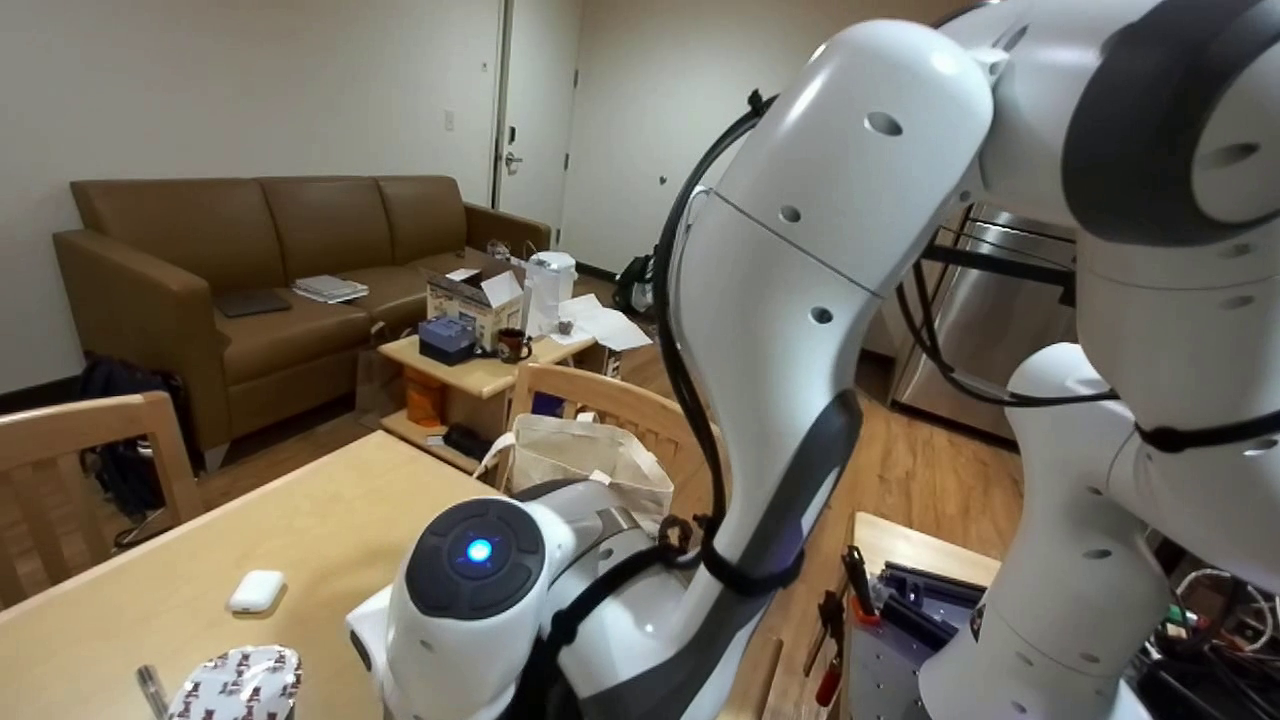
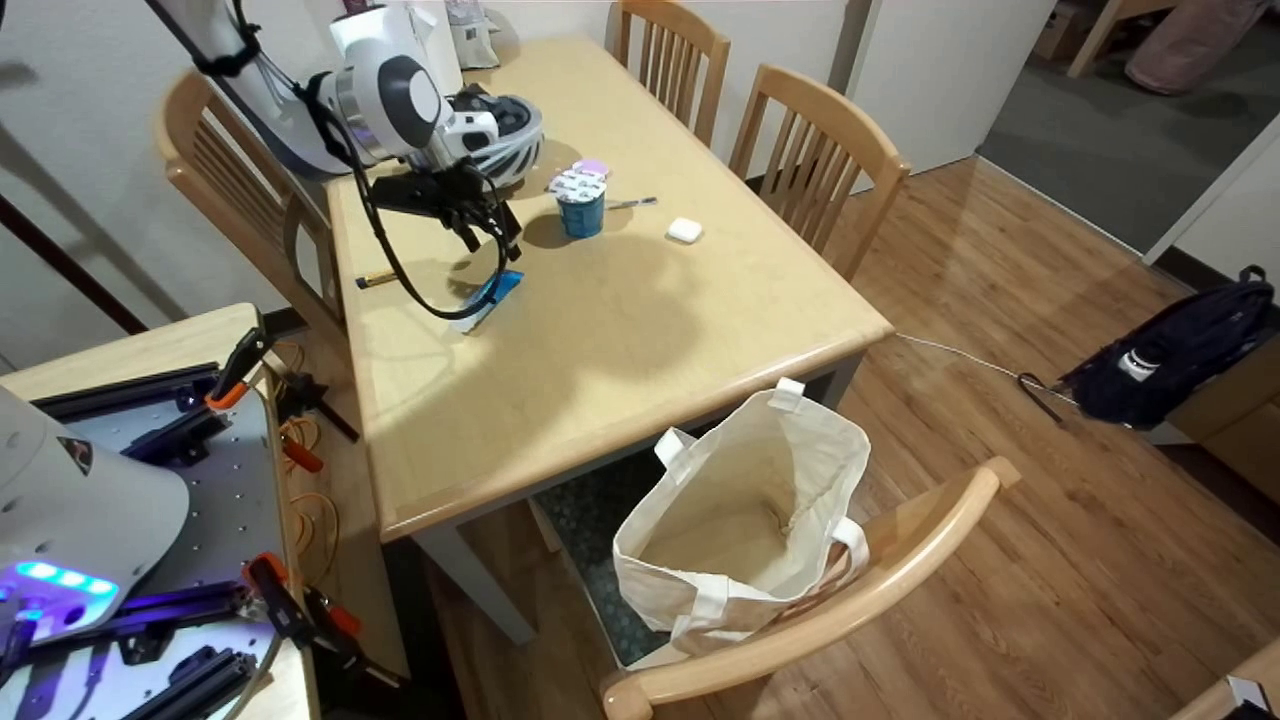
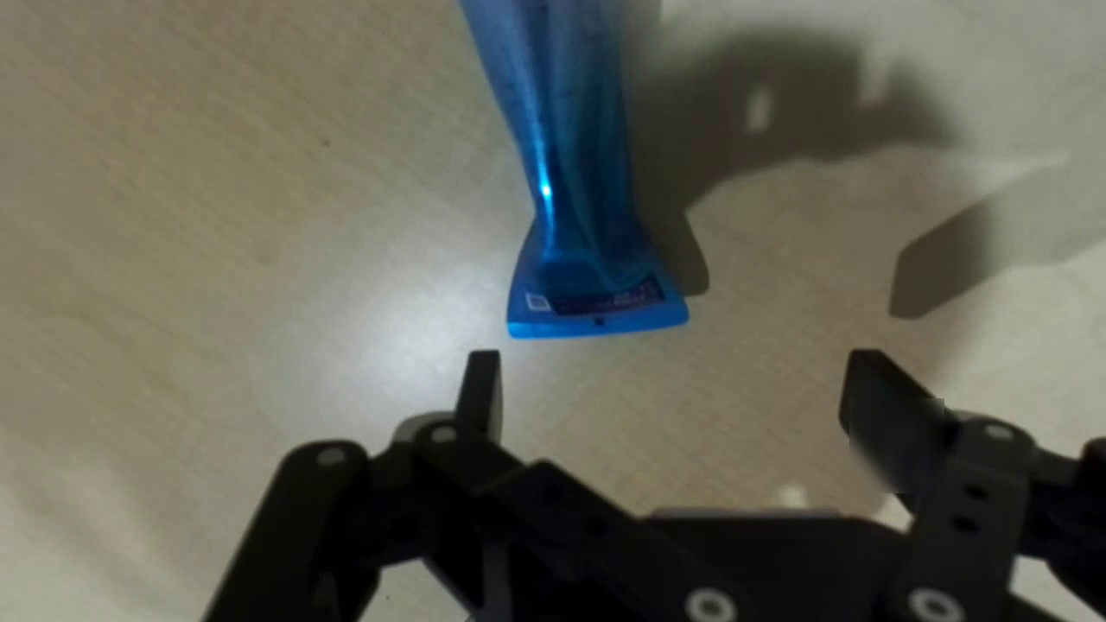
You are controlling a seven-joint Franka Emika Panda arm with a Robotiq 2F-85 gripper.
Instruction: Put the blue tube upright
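The blue tube [image 3: 583, 216] lies flat on the wooden table, its wide crimped end nearest my gripper [image 3: 676, 358] in the wrist view and its far end cut off by the top of that picture. In an exterior view the same tube [image 2: 507, 285] rests near the table's side by the robot, partly crossed by a hanging black cable. My gripper [image 2: 494, 245] hangs over the table close to the tube's blue end. Its two black fingers are spread wide with only bare tabletop seen between them, apart from the tube.
A blue foil-lidded cup [image 2: 581, 212] stands near the gripper, with a grey helmet [image 2: 512, 140] behind it. A white case [image 2: 685, 231], a thin pen [image 2: 632, 203] and a yellow marker [image 2: 376, 279] lie around. Chairs and a tote bag [image 2: 740, 510] border the table.
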